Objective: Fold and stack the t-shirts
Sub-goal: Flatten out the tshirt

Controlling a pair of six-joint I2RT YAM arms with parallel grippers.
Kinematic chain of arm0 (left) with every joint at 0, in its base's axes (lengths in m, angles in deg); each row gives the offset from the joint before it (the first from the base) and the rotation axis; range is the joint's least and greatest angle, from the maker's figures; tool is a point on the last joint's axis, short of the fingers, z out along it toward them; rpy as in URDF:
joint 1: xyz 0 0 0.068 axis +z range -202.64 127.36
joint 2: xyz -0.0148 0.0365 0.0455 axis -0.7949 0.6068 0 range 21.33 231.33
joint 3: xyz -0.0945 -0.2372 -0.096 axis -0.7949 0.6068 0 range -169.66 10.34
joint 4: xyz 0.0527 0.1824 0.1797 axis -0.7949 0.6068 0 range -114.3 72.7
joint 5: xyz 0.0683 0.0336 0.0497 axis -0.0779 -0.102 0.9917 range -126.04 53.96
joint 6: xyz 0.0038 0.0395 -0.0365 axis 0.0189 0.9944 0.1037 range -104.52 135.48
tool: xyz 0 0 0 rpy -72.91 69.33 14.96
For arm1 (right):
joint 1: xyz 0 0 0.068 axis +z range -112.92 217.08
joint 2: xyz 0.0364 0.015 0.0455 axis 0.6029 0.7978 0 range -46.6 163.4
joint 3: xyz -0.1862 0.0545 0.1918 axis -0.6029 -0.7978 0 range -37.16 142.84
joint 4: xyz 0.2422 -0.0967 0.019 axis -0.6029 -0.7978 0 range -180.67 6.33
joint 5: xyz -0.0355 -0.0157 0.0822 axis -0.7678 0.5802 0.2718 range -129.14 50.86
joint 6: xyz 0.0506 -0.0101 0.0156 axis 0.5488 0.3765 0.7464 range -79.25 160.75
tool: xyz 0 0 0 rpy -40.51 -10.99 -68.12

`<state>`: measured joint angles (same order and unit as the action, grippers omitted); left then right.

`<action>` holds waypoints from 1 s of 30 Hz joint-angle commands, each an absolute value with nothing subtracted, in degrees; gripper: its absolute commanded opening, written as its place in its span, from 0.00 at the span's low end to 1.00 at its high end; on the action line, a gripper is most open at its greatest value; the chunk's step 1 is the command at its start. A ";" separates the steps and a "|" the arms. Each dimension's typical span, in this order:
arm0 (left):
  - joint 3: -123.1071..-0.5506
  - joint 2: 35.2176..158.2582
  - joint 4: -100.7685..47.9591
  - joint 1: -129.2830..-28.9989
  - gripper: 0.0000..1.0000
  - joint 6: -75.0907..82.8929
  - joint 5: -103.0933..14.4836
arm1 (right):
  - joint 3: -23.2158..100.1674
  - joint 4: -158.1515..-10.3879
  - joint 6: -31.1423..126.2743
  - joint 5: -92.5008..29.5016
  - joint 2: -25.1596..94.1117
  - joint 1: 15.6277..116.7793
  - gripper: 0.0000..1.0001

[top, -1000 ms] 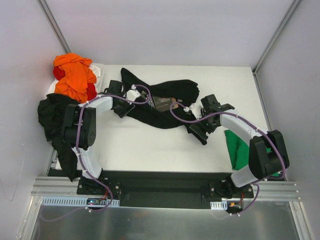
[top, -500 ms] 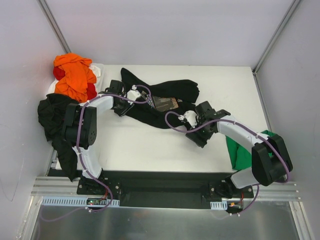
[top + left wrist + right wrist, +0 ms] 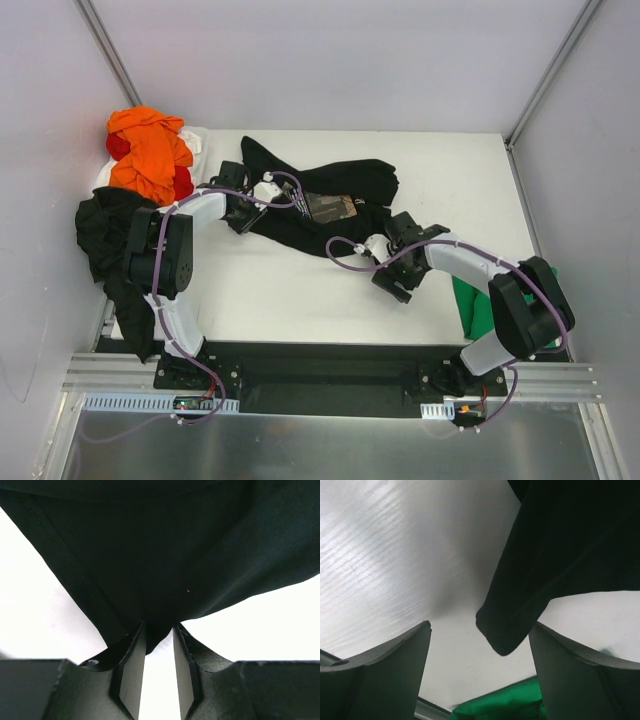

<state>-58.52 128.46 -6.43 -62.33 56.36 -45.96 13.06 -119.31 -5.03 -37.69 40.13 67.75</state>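
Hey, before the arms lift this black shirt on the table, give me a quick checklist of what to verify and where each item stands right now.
1. Left claw pinching the black t-shirt: not yet, cloth sits between its nearly shut fingertips.
2. Right claw closed on the shirt: not ok, its jaws stand wide open.
3. Shirt corner lined up for the right claw: ok, the corner shows in the gap between its fingers.
4. Green t-shirt out of the way: ok, it lies apart from the black one, by the right edge.
5. Shirt spread flat on the table: not ok, it is crumpled.
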 commanded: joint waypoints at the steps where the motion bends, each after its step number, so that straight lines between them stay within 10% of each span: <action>1: -57.42 126.71 -3.03 -62.22 0.27 55.82 -45.45 | 13.90 -117.60 -6.80 -38.61 42.16 67.84 0.80; 10: -57.78 126.98 -2.68 -62.31 0.26 55.65 -45.71 | 17.33 -116.11 -8.20 -40.28 46.64 66.17 0.48; 14: -57.16 126.80 -2.59 -62.22 0.24 55.82 -45.36 | 17.25 -116.19 -8.20 -40.72 47.18 65.47 0.01; 23: -53.82 121.71 -2.50 -62.31 0.00 53.54 -44.31 | 12.94 -120.40 -8.91 -43.45 37.70 64.15 0.01; 30: -48.99 114.77 -2.50 -64.50 0.00 54.15 -39.92 | 14.96 -131.99 -9.08 -39.95 29.70 64.23 0.01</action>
